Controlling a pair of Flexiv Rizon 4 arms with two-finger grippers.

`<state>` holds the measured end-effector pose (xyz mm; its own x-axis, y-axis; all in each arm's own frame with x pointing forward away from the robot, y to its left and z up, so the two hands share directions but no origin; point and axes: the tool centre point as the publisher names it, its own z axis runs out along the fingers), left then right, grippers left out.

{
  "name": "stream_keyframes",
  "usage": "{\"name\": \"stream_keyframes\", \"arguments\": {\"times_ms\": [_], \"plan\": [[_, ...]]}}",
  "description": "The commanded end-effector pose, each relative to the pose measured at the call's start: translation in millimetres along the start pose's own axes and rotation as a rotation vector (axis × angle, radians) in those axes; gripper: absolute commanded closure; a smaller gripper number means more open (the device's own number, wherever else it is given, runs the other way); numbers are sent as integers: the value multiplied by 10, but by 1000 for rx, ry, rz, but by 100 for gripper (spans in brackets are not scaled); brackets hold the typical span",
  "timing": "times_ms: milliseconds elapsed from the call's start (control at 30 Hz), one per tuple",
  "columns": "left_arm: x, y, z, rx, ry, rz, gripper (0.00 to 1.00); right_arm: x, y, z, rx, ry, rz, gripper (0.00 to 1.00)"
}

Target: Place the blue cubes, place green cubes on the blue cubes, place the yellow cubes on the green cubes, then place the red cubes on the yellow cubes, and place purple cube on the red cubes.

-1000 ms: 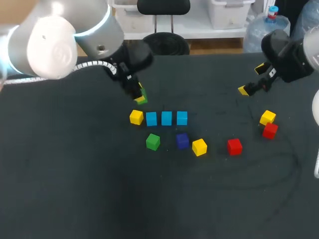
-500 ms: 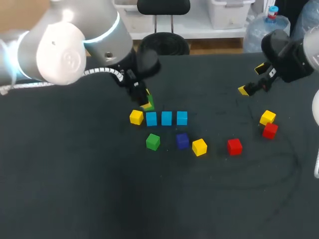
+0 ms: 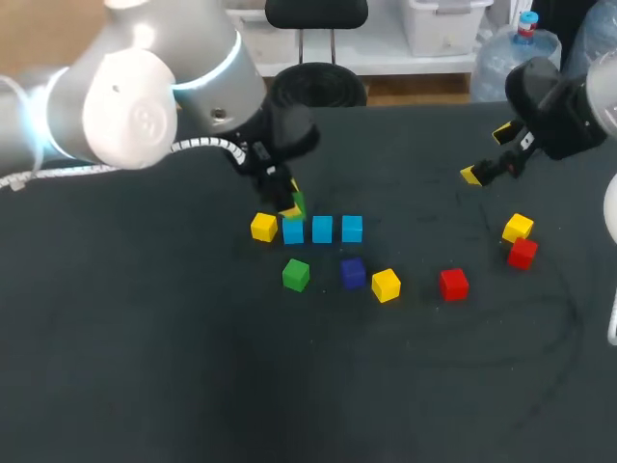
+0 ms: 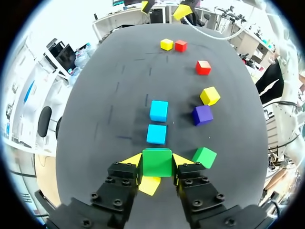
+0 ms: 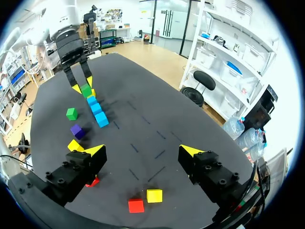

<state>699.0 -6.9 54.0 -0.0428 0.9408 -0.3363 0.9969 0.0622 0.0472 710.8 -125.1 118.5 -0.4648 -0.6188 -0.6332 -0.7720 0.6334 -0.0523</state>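
done: blue cubes (image 3: 322, 229) in a row | left gripper (image 3: 289, 207) clamps green cube (image 4: 157, 162) above end blue cube | right gripper (image 5: 141, 150) wide apart, empty | to do: second green cube (image 3: 296, 275), yellow cubes (image 3: 386, 285), red cubes (image 3: 453, 284), purple cube (image 3: 353, 272)

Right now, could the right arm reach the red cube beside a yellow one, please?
Probably yes: its fingers stand open and empty, nothing lies between them and the red cube; the yellow cube beside it may crowd one finger.
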Motion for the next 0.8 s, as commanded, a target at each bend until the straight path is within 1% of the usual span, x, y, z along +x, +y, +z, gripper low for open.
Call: {"name": "stream_keyframes", "arguments": {"times_ms": [33, 67, 800], "plan": [[-12, 33, 26, 23, -1, 14, 98, -1, 11, -4, 5, 1, 1, 0], [-11, 27, 26, 29, -5, 19, 100, -1, 11, -4, 5, 1, 1, 0], [-61, 45, 119, 60, -4, 60, 100, -1, 11, -4, 5, 1, 1, 0]]}}
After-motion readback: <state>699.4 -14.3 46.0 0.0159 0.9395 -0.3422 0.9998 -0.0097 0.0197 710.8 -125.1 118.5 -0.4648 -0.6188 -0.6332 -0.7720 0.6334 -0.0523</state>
